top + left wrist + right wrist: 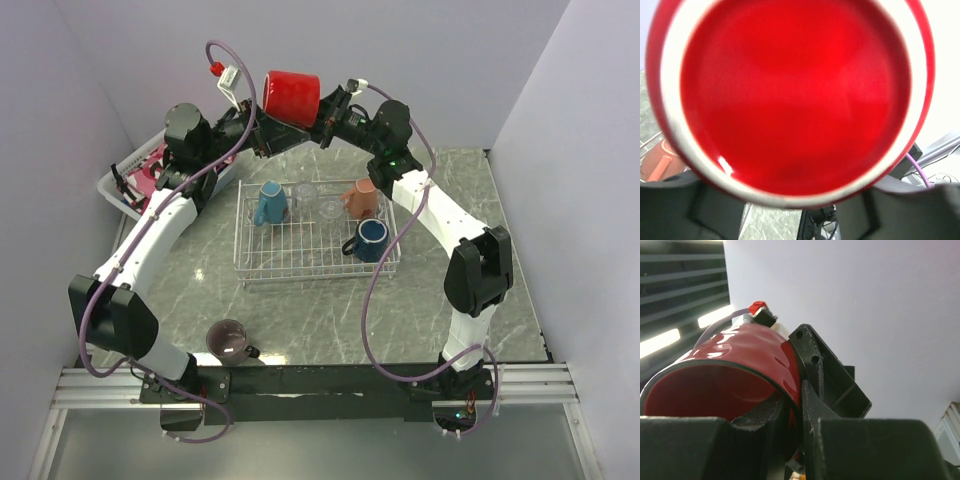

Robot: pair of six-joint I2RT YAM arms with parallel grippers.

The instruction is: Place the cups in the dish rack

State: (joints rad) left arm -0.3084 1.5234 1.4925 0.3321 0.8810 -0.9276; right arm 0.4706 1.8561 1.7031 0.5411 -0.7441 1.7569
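Observation:
A red mug [292, 97] hangs on its side high above the back of the white wire dish rack [300, 262]. My right gripper [326, 114] is shut on its rim, one finger inside the mouth and one outside [796, 405]. My left gripper [257, 130] is open just at the mug's base, which fills the left wrist view [790, 95]; its fingers spread wide below it [800, 205]. In the rack stand a light blue mug [270, 203], two clear glasses [305, 192], a salmon mug [360, 198] and a navy mug [372, 240]. A mauve mug [230, 340] stands on the table near the front left.
A white plastic basket with pink cloth [142, 176] sits at the back left, beside the left arm. The rack's front left holds nothing. Purple walls close in on both sides and behind.

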